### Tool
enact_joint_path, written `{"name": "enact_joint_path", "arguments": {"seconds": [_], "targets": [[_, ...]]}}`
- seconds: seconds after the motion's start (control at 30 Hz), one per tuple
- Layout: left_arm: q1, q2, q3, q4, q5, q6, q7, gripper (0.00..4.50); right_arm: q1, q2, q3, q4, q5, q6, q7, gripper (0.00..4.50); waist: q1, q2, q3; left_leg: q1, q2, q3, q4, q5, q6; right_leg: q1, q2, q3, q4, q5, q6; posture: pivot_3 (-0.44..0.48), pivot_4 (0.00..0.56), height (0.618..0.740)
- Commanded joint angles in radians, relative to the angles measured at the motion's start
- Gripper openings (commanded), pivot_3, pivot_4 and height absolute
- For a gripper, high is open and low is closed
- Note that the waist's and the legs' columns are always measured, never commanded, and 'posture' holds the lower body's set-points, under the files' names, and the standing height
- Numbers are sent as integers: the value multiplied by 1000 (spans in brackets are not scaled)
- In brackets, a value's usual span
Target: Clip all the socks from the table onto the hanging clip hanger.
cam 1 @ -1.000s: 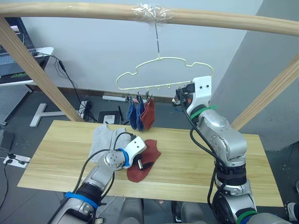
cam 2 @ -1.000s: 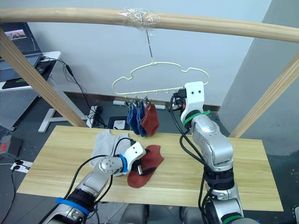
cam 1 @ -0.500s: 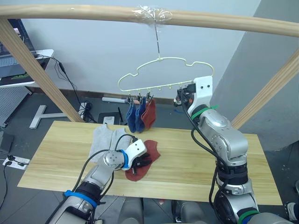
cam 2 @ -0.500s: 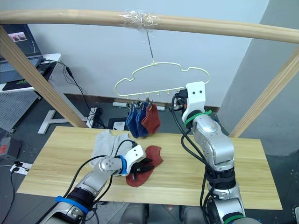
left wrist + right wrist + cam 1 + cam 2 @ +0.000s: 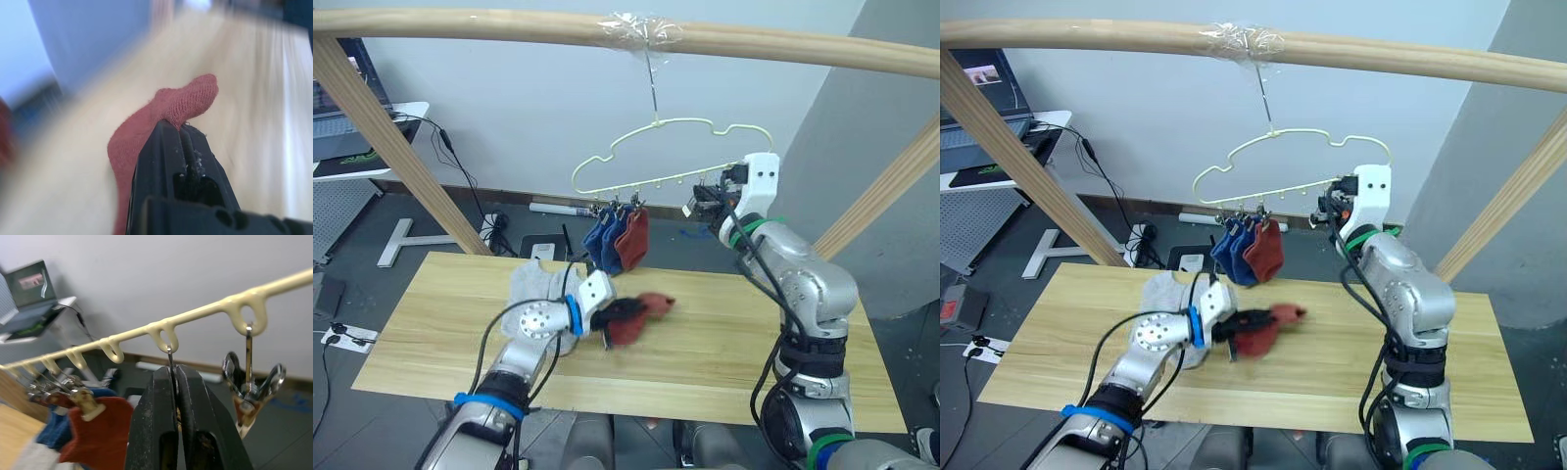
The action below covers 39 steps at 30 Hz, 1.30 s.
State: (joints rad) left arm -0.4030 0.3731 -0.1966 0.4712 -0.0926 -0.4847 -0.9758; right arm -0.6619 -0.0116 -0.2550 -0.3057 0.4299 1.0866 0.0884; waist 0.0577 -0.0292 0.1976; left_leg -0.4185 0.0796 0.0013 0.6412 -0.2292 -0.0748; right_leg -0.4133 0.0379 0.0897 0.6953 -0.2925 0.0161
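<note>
My left gripper [image 5: 613, 315] is shut on a rust red sock [image 5: 644, 309], which hangs just above the middle of the table [image 5: 734, 343]; the left wrist view has the sock [image 5: 166, 105] bunched at the closed fingertips [image 5: 168, 134]. Two light grey socks [image 5: 534, 290] lie on the table by the left arm. The pale yellow clip hanger [image 5: 658, 122] hangs from the pole with two blue socks [image 5: 605, 241] and a rust red sock [image 5: 634, 239] clipped on. My right gripper [image 5: 175, 374] is shut on a silver clip under the hanger's bar [image 5: 195, 313].
A thick wooden pole [image 5: 509, 22] spans the top, with slanted poles on the left [image 5: 391, 137] and right [image 5: 881, 186]. An empty clip [image 5: 252, 377] hangs beside the held one. Cables and a desk [image 5: 372, 162] are behind the table's left side.
My left gripper has shut on the rust red sock and lifted it off the table, up and to the right. The right gripper stays on its clip.
</note>
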Motion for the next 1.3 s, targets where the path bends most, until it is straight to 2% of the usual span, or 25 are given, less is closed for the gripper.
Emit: {"name": "enact_joint_path", "arguments": {"seconds": [0.03, 0.17, 0.4, 0.93, 0.97, 1.0, 1.07, 1.2, 1.23, 1.3], "targets": [[-20, -20, 37, -37, -67, -143, -15, 66, -47, 11, -178, 35, 85, 165, -69, 0, -1, 0, 0, 0, 0, 0, 0, 0, 0, 1, 0, 0, -1, 0, 0, 154, 207, 740], [-41, -46, 55, -52, -92, -248, -1, 66, -139, 45, -363, 81, 155, 330, -133, 0, 1, 0, 0, 0, 0, -1, -1, 0, 1, 2, 0, -1, -4, 0, 0, 154, 206, 740], [-68, -81, 71, -59, -92, -278, 58, 66, -244, 115, -558, 91, 178, 515, -188, 0, 7, 0, 0, -1, 0, -1, -1, -1, 1, 3, 0, -1, -7, 0, 0, 158, 205, 740], [-102, -100, 59, -23, -63, -295, 119, 66, -247, 159, -615, 84, 359, 528, -319, 0, 9, 0, 0, -2, 0, -1, -4, -1, 2, 3, 0, -2, -12, 1, 1, 157, 190, 740], [-102, -100, 58, -23, -63, -296, 120, 0, -247, 158, -616, 84, 377, 528, -327, 535, 9, 0, 0, -2, 0, -2, -5, -1, 2, 3, 0, -2, -13, 1, 1, 157, 190, 740], [-101, -100, 57, -23, -63, -297, 121, 0, -246, 157, -617, 85, 392, 528, -337, 770, 9, 0, 0, -2, 0, -2, -6, -1, 2, 3, 0, -2, -14, 1, 1, 157, 190, 740], [-102, -100, 56, -23, -64, -297, 121, 0, -248, 156, -623, 91, 422, 528, -358, 1651, 7, 0, 0, -3, 0, -1, -7, -1, 2, 2, 0, -2, -14, 1, 1, 155, 189, 740], [-102, -106, 40, -33, -58, -257, 118, 0, -248, 120, -625, 94, 503, 528, -381, 3108, 0, 0, 0, -3, 0, 0, -10, -1, 2, 0, 0, -2, -14, 1, 1, 152, 187, 740], [-102, -109, 34, -40, -57, -233, 119, 0, -245, 107, -620, 89, 527, 528, -384, 3356, -1, 0, 0, -3, 0, 0, -10, -1, 2, -1, 0, -2, -14, 1, 1, 152, 190, 740], [-99, -115, 23, -61, -73, -160, 110, 472, -219, 67, -588, 60, 595, 528, -380, 4026, -3, 0, 0, -5, 0, 0, -11, -1, 2, -2, 0, -2, -14, 1, 1, 151, 190, 740]]}}
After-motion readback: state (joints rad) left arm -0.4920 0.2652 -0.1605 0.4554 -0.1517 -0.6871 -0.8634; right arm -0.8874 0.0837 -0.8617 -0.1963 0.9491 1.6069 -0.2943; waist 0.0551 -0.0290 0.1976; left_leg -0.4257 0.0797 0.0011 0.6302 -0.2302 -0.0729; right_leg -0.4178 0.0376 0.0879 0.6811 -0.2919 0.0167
